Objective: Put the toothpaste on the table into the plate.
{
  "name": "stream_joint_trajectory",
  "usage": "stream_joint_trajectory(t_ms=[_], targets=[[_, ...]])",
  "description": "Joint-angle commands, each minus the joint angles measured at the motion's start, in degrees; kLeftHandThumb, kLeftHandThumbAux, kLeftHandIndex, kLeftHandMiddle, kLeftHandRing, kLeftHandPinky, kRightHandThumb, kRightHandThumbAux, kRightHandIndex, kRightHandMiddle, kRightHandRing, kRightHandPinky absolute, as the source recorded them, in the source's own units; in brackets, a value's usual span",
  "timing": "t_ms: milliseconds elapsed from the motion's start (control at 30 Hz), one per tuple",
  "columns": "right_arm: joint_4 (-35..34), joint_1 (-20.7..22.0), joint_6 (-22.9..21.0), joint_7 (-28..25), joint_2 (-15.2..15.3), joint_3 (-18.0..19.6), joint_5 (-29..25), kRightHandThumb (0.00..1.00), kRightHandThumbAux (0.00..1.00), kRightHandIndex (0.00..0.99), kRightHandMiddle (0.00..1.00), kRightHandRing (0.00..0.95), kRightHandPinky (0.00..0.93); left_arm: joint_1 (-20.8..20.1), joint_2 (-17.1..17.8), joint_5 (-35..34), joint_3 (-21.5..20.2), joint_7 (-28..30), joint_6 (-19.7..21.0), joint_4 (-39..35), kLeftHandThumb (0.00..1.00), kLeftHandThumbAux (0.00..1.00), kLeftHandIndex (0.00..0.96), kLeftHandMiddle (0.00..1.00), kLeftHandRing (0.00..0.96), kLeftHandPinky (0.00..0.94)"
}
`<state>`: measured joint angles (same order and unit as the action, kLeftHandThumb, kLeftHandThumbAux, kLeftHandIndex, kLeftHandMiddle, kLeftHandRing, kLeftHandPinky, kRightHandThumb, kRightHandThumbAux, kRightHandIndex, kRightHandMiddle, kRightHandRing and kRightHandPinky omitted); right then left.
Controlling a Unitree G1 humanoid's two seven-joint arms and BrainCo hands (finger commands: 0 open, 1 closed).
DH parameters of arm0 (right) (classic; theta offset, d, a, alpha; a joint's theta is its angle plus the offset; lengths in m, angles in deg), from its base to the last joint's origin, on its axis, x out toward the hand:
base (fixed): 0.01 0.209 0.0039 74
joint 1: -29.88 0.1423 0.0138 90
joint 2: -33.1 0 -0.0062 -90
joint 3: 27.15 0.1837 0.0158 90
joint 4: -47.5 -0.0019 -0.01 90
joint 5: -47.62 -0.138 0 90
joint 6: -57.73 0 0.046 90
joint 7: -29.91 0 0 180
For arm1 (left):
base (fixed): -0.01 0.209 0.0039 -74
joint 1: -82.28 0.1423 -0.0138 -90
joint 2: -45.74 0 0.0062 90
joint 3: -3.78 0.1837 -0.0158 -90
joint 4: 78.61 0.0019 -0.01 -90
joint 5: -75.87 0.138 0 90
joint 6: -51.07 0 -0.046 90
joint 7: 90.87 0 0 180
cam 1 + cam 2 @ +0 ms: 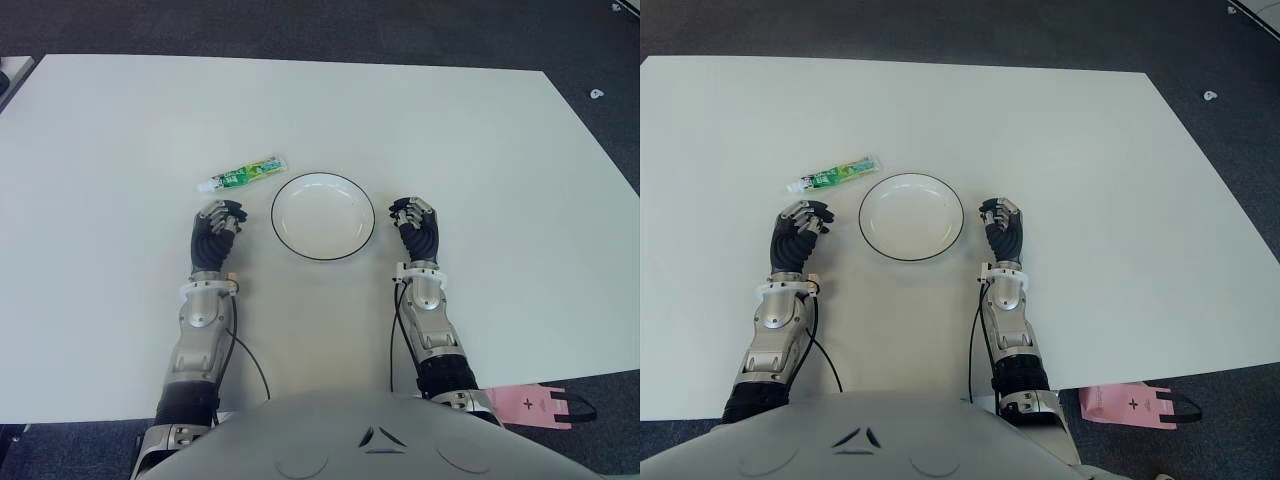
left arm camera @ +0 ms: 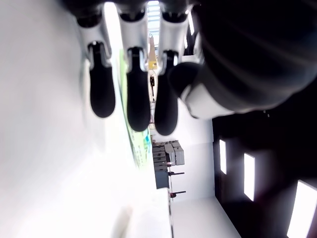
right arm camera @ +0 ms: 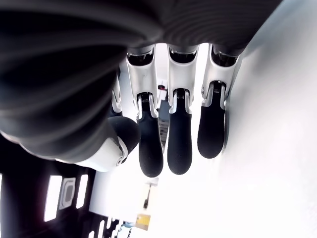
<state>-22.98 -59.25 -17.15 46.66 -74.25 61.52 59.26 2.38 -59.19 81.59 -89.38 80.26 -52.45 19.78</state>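
Toothpaste (image 1: 243, 175) lies flat on the white tabletop (image 1: 480, 150), just beyond the plate (image 1: 323, 216) and off toward its left rim, cap end pointing away from the plate. Tube and plate are apart, not touching. Nothing holds the tube.

Plate: white, shallow, dark rim line, round. Nothing in it.

Left hand (image 1: 218, 232) shows left of the plate, near the tube on its near side. Its fingers (image 2: 138, 99) are loosely curled, tips inward toward the plate's side, and hold nothing; the green tube shows just past the fingertips in the left wrist view. Right hand (image 1: 415, 226) shows right of the plate, fingers (image 3: 179, 144) likewise partly curled and empty.

Judgement: task at its opening step, grasp not yet begun. Left hand is the nearer one to the tube, so the reach looks like its job. Next move calls for opening the fingers, going forward over the tube, and closing across its narrow width, since it lies low on the tabletop. Then lift and carry it right to the plate.
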Motion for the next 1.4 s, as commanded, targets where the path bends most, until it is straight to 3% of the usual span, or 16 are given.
stream_joint_trajectory(t_ms=[33, 433, 600, 733, 867, 1033, 1233, 1400], targets=[[5.6, -5.1, -4.6, -0.3, -0.7, -0.6, 0.2, 0.709, 0.728, 0.426, 0.490, 0.477, 0.478, 2.6, -0.2, -0.3, 0.5, 1.2, 3.8, 3.1, 0.712, 0.720, 0.432, 0.497, 0.486, 0.503], [6.5, -4.9, -3.7, -0.6, -0.5, -0.6, 0.0, 0.708, 0.728, 0.426, 0.493, 0.478, 0.482, 2.9, 0.0, 0.3, 0.8, 0.7, 3.2, 1.8, 0.710, 0.720, 0.431, 0.499, 0.493, 0.503], [6.8, -4.8, -3.2, -1.1, -0.7, -0.3, -0.9, 0.707, 0.727, 0.426, 0.498, 0.482, 0.484, 3.1, 0.8, 3.6, 1.4, -1.2, 0.9, 2.1, 0.706, 0.722, 0.429, 0.496, 0.495, 0.508], [6.8, -4.8, -3.0, -1.2, -0.7, -0.2, -0.9, 0.707, 0.727, 0.426, 0.503, 0.486, 0.490, 2.7, 3.0, 11.0, 2.4, -5.9, -1.1, 2.9, 0.701, 0.724, 0.426, 0.494, 0.504, 0.530], [7.0, -4.8, -3.1, -1.2, -0.5, -0.4, -0.7, 0.707, 0.728, 0.426, 0.506, 0.490, 0.491, 2.0, 5.8, 21.5, 4.2, -14.4, -3.1, 4.7, 0.698, 0.725, 0.425, 0.503, 0.518, 0.536], [7.1, -4.6, -3.1, -1.2, -0.4, -0.5, -0.5, 0.707, 0.728, 0.426, 0.503, 0.486, 0.488, -0.2, 8.2, 30.9, 5.5, -21.1, 0.9, 3.0, 0.700, 0.725, 0.428, 0.522, 0.527, 0.534], [7.2, -4.6, -2.5, -0.9, -0.4, -0.5, -0.4, 0.708, 0.727, 0.427, 0.505, 0.488, 0.494, -1.4, 9.8, 35.2, 6.3, -20.8, 5.8, -1.7, 0.706, 0.725, 0.430, 0.569, 0.567, 0.556], [7.2, -4.5, -2.7, -0.6, -0.4, -0.7, 0.0, 0.708, 0.727, 0.427, 0.505, 0.486, 0.488, -2.6, 12.2, 37.0, 6.6, -19.7, 8.3, -3.0, 0.713, 0.723, 0.432, 0.663, 0.665, 0.659]])
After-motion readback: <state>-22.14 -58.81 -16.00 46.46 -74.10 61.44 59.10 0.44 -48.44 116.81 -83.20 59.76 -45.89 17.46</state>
